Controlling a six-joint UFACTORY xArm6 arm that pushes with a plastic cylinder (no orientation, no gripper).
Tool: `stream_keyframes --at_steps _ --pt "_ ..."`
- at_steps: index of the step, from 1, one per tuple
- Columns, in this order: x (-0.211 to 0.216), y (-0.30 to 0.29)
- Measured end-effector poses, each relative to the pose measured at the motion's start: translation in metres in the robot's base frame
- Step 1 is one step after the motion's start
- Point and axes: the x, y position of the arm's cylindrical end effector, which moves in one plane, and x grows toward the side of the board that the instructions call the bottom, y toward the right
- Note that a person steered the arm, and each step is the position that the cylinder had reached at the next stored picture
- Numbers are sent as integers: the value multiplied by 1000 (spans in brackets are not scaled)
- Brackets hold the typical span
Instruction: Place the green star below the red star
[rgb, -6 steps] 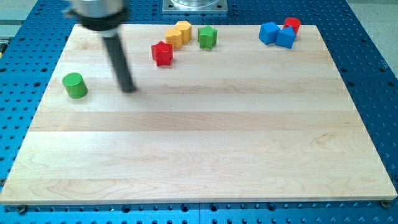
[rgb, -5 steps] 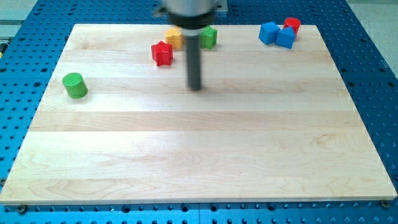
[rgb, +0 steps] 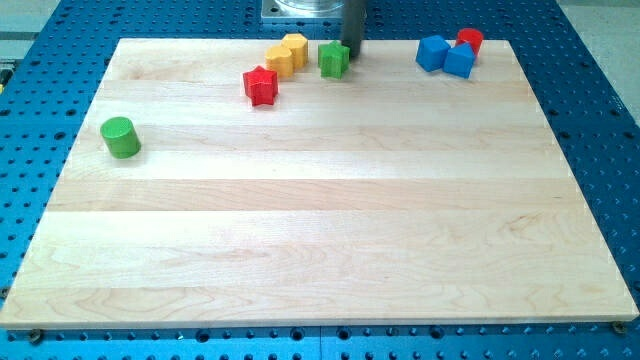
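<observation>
The green star (rgb: 333, 59) lies near the top edge of the wooden board (rgb: 320, 220), right of the yellow blocks. The red star (rgb: 260, 85) lies lower and to its left. My tip (rgb: 352, 55) stands just right of the green star, at its upper right side, close to it or touching; I cannot tell which. The rod rises out of the view's top.
Two yellow blocks (rgb: 286, 53) sit between the red star and green star. Two blue blocks (rgb: 446, 54) and a red cylinder (rgb: 469, 40) cluster at the top right. A green cylinder (rgb: 120, 136) stands at the left.
My tip has swept from the board's left, across the middle, up to the right side of the green star. No block has visibly moved.
</observation>
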Motion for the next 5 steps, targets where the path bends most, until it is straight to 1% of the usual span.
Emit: stream_keyframes --at_steps 1,2,3,5 --pt "56 -18" --pt "100 -22" --pt "111 -58" --pt "113 -160"
